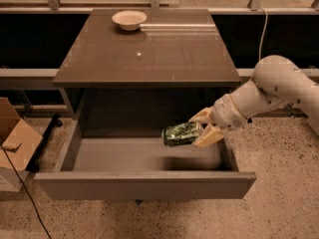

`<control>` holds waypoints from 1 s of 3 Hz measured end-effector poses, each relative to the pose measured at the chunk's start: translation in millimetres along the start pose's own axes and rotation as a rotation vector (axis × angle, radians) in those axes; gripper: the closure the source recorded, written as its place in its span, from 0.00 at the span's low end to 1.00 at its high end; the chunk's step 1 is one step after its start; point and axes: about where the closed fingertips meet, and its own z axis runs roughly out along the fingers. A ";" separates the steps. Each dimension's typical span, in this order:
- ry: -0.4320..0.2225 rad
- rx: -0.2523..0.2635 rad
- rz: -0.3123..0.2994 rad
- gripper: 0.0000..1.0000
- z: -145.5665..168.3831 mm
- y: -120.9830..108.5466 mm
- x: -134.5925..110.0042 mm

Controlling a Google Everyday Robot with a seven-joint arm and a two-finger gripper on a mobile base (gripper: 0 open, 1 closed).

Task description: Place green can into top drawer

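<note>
Almost done: green can (pixel 179 134) squeezed sideways in the gripper (pixel 198 131), hanging over the open top drawer (pixel 144 185) just below, not yet dropped.

the counter (pixel 169 63) has a dark brown glossy top. a pale round bowl (pixel 129 19) lies on it near the far edge, left of the middle, and a small white speck (pixel 139 54) sits nearer the front. below the top, the top drawer (pixel 144 185) stands pulled out over the speckled floor (pixel 279 208). a cardboard box (pixel 15 143) sits on the floor at the left, with a thin dark cable (pixel 22 188) beside it. the claw (pixel 203 128) hangs over the drawer's right part, clamped on the green can (pixel 181 133), which is held sideways.
</note>
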 end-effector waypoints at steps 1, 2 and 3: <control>-0.041 -0.020 0.015 1.00 33.1 -9.4 4.1; -0.074 -0.038 0.044 1.00 63.4 -16.7 10.5; -0.090 -0.071 0.073 1.00 88.2 -16.6 17.2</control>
